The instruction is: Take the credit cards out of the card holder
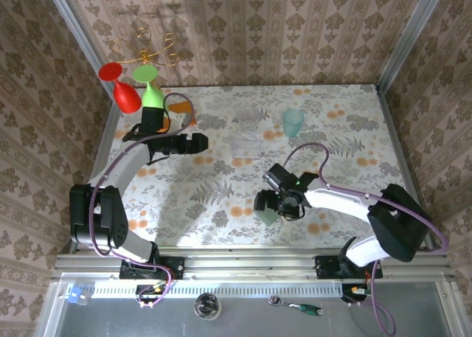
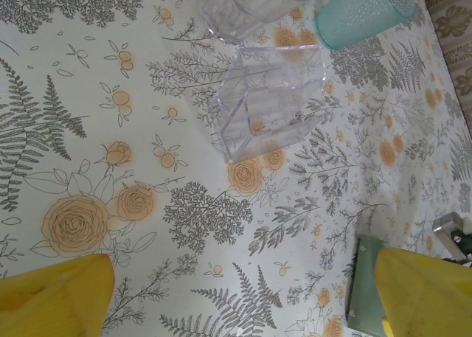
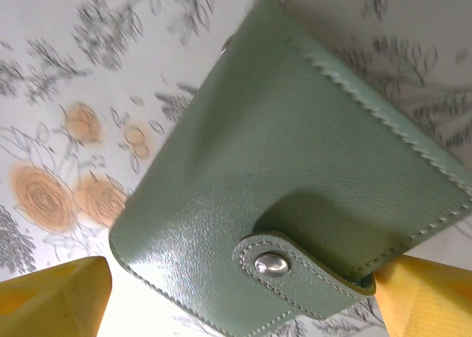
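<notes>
The card holder (image 3: 295,153) is a pale grey-green wallet lying shut on the flowered table, its strap fastened with a metal snap (image 3: 271,264). The credit cards are hidden. My right gripper (image 3: 240,300) hangs just over the holder, jaws wide, with a yellow fingertip (image 3: 51,296) off each side of it. From above, the right gripper (image 1: 267,203) is at the holder (image 1: 266,214), near the table's front centre. My left gripper (image 1: 200,143) is open and empty, well up and left of the holder. The left wrist view catches the holder's edge (image 2: 365,285) beside a yellow finger (image 2: 424,293).
A clear plastic box (image 1: 245,145) lies mid-table and a teal cup (image 1: 293,122) stands behind it. Red (image 1: 122,86) and green (image 1: 150,86) goblets hang upside down at the back left, beside an orange block (image 1: 183,120). Patterned walls close the table on three sides.
</notes>
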